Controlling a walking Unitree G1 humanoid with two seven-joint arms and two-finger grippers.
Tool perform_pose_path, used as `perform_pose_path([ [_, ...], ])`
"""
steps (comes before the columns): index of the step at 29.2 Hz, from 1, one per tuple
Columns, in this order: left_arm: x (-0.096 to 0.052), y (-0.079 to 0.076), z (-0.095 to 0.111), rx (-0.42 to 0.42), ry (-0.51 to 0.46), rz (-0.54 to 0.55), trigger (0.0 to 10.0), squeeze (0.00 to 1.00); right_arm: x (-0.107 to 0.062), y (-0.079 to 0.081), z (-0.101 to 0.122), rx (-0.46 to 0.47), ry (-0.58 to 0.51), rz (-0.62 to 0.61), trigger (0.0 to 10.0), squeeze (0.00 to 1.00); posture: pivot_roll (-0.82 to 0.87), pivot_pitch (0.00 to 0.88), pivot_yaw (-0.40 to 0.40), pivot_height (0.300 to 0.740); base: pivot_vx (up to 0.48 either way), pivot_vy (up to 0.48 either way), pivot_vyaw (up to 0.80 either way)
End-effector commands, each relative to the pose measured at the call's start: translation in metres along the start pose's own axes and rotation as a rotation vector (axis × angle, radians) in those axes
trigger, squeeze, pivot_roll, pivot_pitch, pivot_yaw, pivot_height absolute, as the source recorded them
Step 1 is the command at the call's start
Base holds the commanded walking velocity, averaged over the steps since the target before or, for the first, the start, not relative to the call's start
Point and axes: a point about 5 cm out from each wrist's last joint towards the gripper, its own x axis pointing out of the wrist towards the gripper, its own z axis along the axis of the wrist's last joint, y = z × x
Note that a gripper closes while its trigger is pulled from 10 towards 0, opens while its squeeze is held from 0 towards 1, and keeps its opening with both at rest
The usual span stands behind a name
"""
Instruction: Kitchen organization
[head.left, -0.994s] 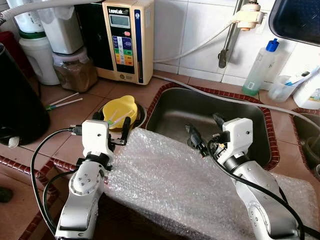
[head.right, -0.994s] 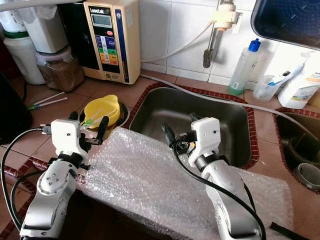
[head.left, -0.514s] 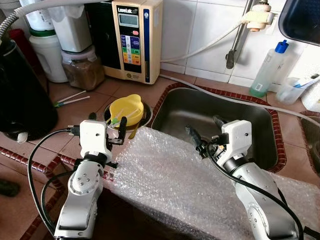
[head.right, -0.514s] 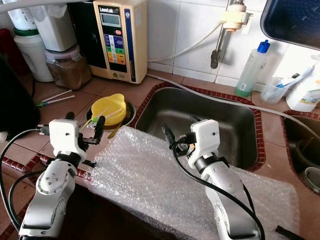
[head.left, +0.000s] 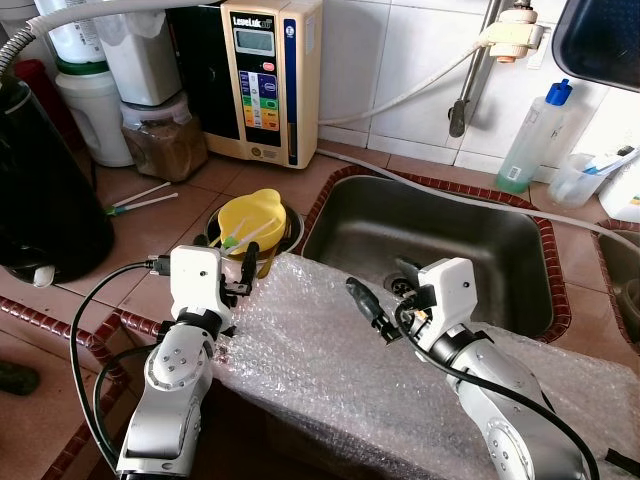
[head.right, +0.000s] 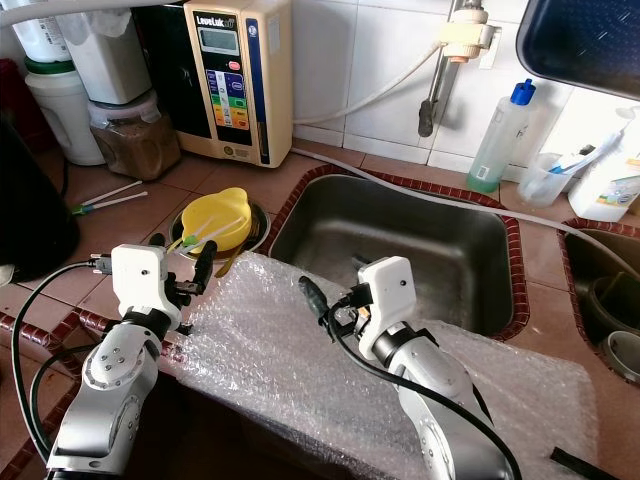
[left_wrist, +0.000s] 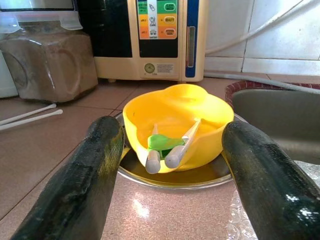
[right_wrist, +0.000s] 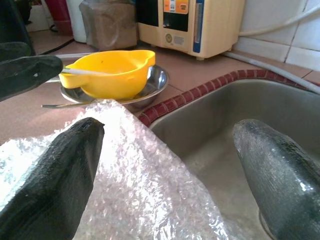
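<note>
We find both arms raised, the left beside and the right over the sheet of bubble wrap (head.left: 380, 370) that drapes the front of the tiled table (head.left: 180, 215) and the near rim of the steel sink (head.left: 440, 245). The left gripper (head.left: 222, 272) hangs with fingers spread and empty, aimed at the yellow bowl (left_wrist: 177, 125) on its steel plate (left_wrist: 200, 177) at its 12 o'clock; utensils lie in the bowl. The right gripper (head.left: 385, 298), fingers also spread, hovers above the wrap near the sink. We judge the approach step is in hand; next, the left gripper must advance and close on the bowl's rim without tipping it.
</note>
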Motion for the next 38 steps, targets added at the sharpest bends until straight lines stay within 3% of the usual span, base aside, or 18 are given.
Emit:
perform_pose_path([
  [1,0.0018,-0.0026,-0.0014,-0.005,0.008,-0.018,0.0,0.00,-0.0013,0.0016,0.0029,0.002,0.001,0.016,10.0,0.00,-0.03,0.000,-0.009,0.740,0.000,0.000,0.00],
  [5,0.0022,-0.0025,-0.0011,-0.006,0.008,-0.018,0.0,0.00,-0.0033,0.0072,0.0019,0.061,0.010,0.072,10.0,0.00,-0.03,0.000,-0.010,0.740,0.000,0.000,0.00],
  [38,0.0035,0.0010,0.0021,0.037,-0.014,-0.002,0.0,0.00,-0.0016,0.0056,-0.0023,0.034,0.032,0.079,10.0,0.00,-0.01,0.000,-0.015,0.740,0.000,0.000,0.00],
])
